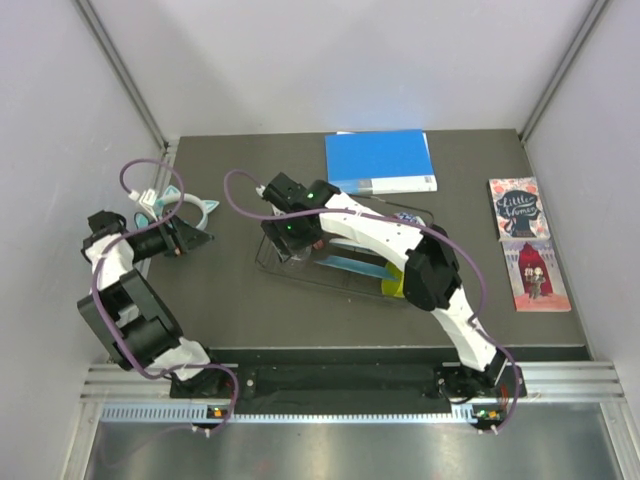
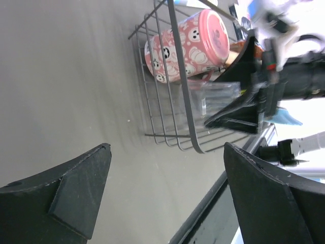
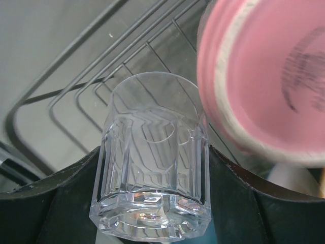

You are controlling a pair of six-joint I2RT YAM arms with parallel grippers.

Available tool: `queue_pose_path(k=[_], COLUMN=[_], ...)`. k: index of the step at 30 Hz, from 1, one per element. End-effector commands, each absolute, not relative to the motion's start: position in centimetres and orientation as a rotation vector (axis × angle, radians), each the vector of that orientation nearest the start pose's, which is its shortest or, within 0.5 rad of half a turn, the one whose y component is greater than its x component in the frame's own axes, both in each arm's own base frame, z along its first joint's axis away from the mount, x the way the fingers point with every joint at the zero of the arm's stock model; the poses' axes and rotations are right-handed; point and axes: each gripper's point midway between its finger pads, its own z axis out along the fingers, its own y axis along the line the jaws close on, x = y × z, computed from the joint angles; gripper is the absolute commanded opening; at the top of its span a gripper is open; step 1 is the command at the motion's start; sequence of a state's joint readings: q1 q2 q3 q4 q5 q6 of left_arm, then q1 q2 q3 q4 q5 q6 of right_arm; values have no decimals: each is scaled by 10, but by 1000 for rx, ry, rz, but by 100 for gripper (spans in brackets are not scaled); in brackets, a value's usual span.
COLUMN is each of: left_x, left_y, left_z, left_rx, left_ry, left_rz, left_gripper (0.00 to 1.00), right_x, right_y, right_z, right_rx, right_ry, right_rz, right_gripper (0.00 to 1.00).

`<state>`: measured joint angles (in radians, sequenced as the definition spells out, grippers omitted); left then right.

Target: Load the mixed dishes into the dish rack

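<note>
My right gripper (image 1: 291,243) hangs over the left end of the black wire dish rack (image 1: 330,272). In the right wrist view it (image 3: 155,178) is shut on the clear cup (image 3: 152,122), held just above the rack's wires (image 3: 76,96). The pink mug (image 3: 264,76) is close to the right of the cup. The left wrist view shows the mug (image 2: 188,43) upside down inside the rack (image 2: 177,101), with the clear cup (image 2: 219,99) beside it. A teal plate (image 1: 352,265) and the yellow-green bowl (image 1: 393,284) sit in the rack. My left gripper (image 2: 167,193) is open and empty over the table.
Teal cat-ear headphones (image 1: 172,205) lie at the left, just behind my left gripper (image 1: 188,240). A blue book (image 1: 380,160) lies behind the rack. Two paperback books (image 1: 515,208) (image 1: 540,275) lie at the right edge.
</note>
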<state>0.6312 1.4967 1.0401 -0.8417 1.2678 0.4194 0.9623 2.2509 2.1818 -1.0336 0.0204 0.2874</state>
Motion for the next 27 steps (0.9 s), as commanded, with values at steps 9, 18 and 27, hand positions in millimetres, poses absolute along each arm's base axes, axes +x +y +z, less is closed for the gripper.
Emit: queue_pose_path(k=[9, 18, 27], left_x=[301, 303, 303], left_y=[14, 14, 14], left_z=[198, 207, 210], left_rx=[11, 17, 13], left_ry=[1945, 1935, 1928], left_rz=[-1097, -1091, -1089], left_gripper=[98, 99, 99], right_x=[288, 287, 288], right_y=[443, 442, 442], right_z=[108, 105, 118], right_rx=[-923, -923, -916], right_ry=[2545, 2549, 2512], right_rz=[386, 370, 343], right_gripper=[12, 86, 100])
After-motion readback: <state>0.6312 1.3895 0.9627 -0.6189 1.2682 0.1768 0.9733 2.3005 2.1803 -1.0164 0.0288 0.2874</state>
